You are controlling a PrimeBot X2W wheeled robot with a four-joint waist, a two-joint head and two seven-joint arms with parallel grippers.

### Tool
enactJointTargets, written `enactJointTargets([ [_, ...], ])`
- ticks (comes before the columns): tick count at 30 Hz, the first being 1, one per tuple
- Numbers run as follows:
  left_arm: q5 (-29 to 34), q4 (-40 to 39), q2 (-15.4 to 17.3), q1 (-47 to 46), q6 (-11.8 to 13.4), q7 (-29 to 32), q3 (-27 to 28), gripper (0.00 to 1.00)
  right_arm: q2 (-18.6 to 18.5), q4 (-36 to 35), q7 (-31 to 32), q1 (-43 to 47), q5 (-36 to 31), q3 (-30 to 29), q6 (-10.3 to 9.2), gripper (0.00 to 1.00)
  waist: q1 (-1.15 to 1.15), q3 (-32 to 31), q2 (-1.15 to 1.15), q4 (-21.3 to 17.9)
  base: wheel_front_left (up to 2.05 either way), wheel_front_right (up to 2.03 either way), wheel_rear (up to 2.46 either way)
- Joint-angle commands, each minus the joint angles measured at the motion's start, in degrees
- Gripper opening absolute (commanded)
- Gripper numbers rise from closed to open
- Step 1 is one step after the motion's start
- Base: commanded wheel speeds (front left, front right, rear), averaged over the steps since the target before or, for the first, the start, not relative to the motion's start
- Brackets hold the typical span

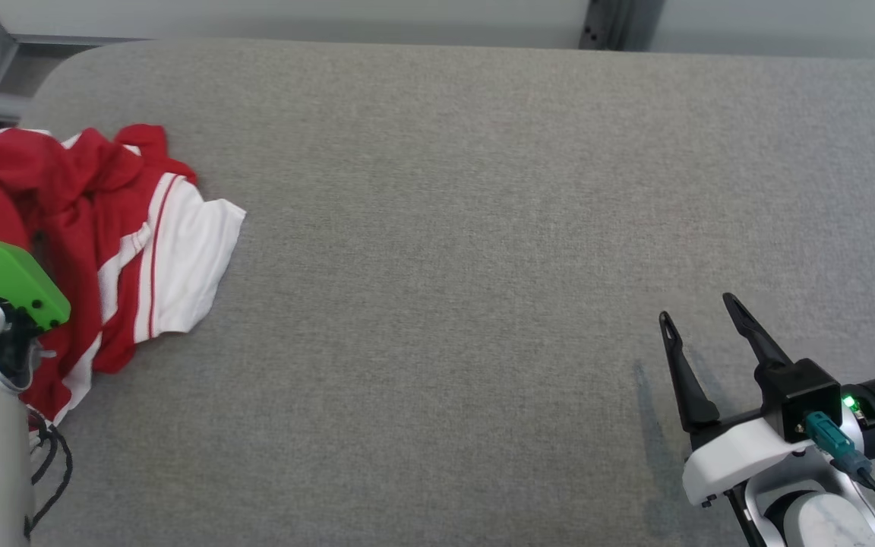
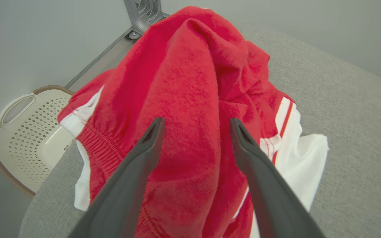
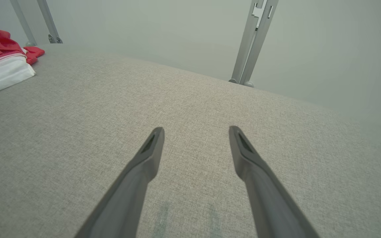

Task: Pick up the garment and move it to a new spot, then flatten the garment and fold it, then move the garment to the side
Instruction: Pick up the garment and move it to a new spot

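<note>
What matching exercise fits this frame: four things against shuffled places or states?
Things:
1 garment
2 left hand
3 right hand
4 basket

Places or states:
A open over bare table
B on the floor beside the table
C crumpled at the table's left end
D open, aimed at red cloth

Pairs: 1-C, 2-D, 3-A, 4-B.

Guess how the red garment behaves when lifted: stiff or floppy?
Probably floppy: the garment lies crumpled in soft folds, so it should sag from one pinch. Fuzzy weave suggests it won't slip from the left gripper. Bunched layers may lift together.
</note>
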Motion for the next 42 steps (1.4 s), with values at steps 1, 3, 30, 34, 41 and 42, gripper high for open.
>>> enactJointTargets([
  [1, 1.54, 0.34, 1.13, -1.18, 2.17, 0.86, -0.24, 1.00, -0.06, -0.68, 0.09, -0.60, 0.17, -0.05, -0.08, 1.00, 0.00, 8.46, 0.00, -8.37, 0.00, 0.00, 0.00],
  [3, 3.27, 0.52, 2.66, -1.38, 5.06, 1.97, -1.01, 1.00, 0.04, -0.97, -0.03, -0.66, 0.34, -0.14, -0.08, 1.00, 0.00, 8.92, 0.00, -8.71, 0.00, 0.00, 0.00],
  [30, 7.98, -21.08, 12.93, -3.12, 1.79, 11.13, -7.26, 0.00, 1.80, 10.72, -7.46, 0.78, 7.81, 0.71, -0.08, 1.00, 0.00, -9.24, 0.00, -6.11, 0.00, 0.00, 0.00],
  [34, 6.74, -23.12, 11.02, -5.34, 0.10, 10.67, -8.75, 0.00, 1.79, 12.15, -8.14, 2.10, 9.19, 0.86, -0.08, 1.00, 0.00, -13.02, 0.00, -7.63, 0.00, 0.00, 0.00],
  [41, 4.59, -25.86, 4.95, -8.56, -1.98, 9.18, -12.65, 0.00, 1.76, 12.58, -8.32, 2.97, 9.58, 0.73, -0.08, 1.00, 0.00, -16.27, 0.00, -12.62, 0.00, 0.00, 0.00],
  [42, 4.19, -26.16, 3.85, -8.61, -2.25, 8.82, -13.28, 0.00, 1.76, 12.49, -8.14, 3.10, 9.49, 0.89, -0.08, 1.00, 0.00, -16.60, 0.00, -13.52, 0.00, 0.00, 0.00],
])
